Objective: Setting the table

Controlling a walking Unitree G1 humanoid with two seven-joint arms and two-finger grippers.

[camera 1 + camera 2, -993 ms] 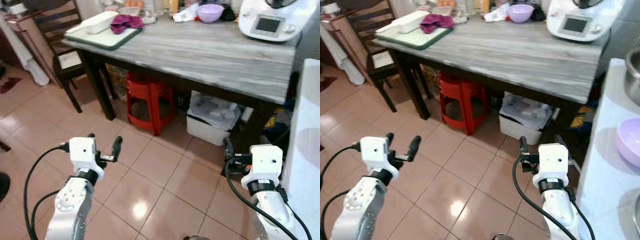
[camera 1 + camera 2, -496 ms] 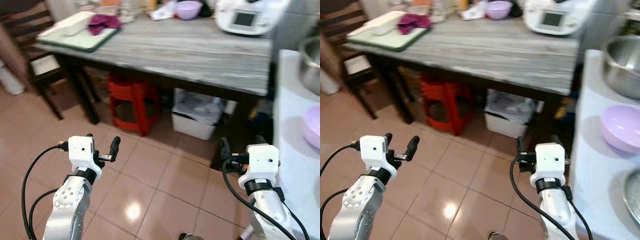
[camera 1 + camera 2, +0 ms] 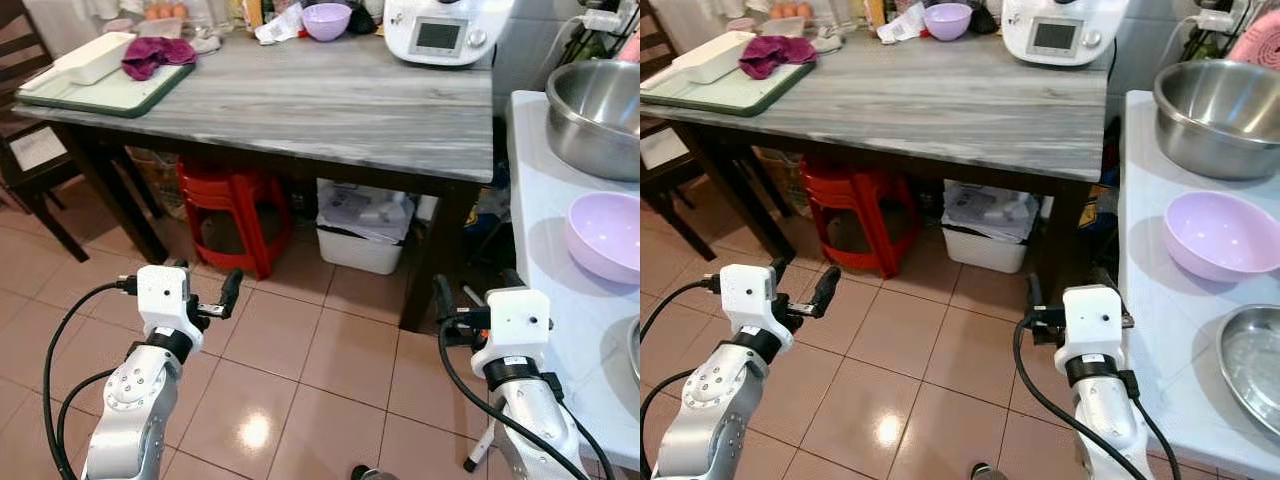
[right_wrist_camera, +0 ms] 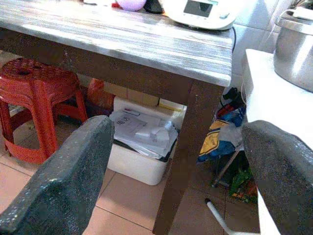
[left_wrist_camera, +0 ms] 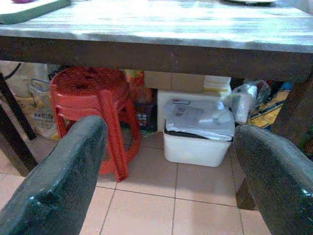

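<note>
A grey wooden table (image 3: 300,100) stands ahead. At its far edge sit a small purple bowl (image 3: 326,20) and a white kitchen machine (image 3: 440,30). To the right, a white counter (image 3: 1150,240) carries a large steel bowl (image 3: 1220,115), a lilac bowl (image 3: 1223,233) and a steel dish (image 3: 1260,360). Both grippers hover at about table-top height over the tiled floor, well short of the table. My left gripper (image 3: 207,280) is open and holds nothing. My right gripper (image 3: 477,292), beside the counter's edge, is also open and holds nothing.
A green tray (image 3: 100,95) with a white dish (image 3: 95,55) and a magenta cloth (image 3: 150,55) lies at the table's left end. Under the table are a red stool (image 3: 225,200) and a white bin (image 3: 360,225). A dark chair (image 3: 30,150) stands at the left.
The whole view has swung to the right, bringing the white counter and its bowls into sight. Both grippers keep the same open pose before me.
</note>
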